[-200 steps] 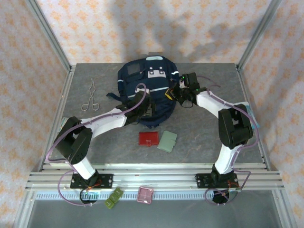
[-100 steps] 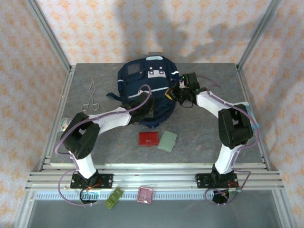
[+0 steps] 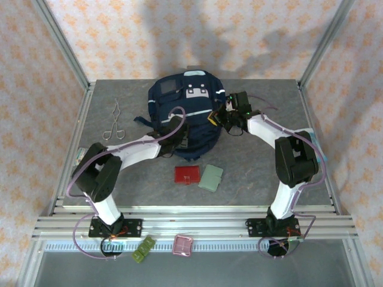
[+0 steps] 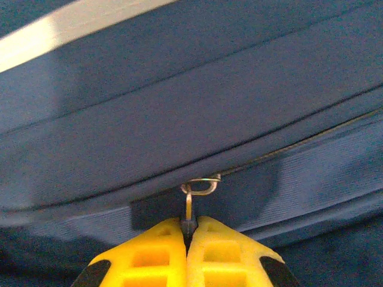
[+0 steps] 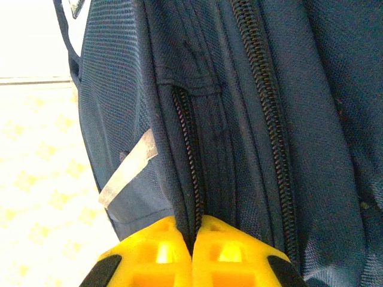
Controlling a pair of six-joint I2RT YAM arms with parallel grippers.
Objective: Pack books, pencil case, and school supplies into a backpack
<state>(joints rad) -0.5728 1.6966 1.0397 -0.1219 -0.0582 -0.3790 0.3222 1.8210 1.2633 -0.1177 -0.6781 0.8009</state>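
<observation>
The navy backpack (image 3: 185,98) lies flat at the back middle of the table. My left gripper (image 3: 181,141) is at its near edge. In the left wrist view its yellow fingers (image 4: 155,251) are shut on the dark tab of a metal zipper pull (image 4: 189,206) against blue fabric (image 4: 179,119). My right gripper (image 3: 218,117) is at the backpack's right side, pinching the fabric fold beside a zipper track (image 5: 187,155). Two school supplies, a red square case (image 3: 187,174) and a pale green case (image 3: 210,177), lie side by side in front of the backpack.
A thin metal scissor-like tool (image 3: 114,121) lies at the back left. A light-blue packet (image 3: 80,156) peeks out at the left edge behind my left arm. A green item (image 3: 143,248) and a pink one (image 3: 182,245) sit on the front rail.
My left gripper has closed onto the zipper pull, and the left arm's elbow has shifted a little. The right arm and the cases have not moved.
</observation>
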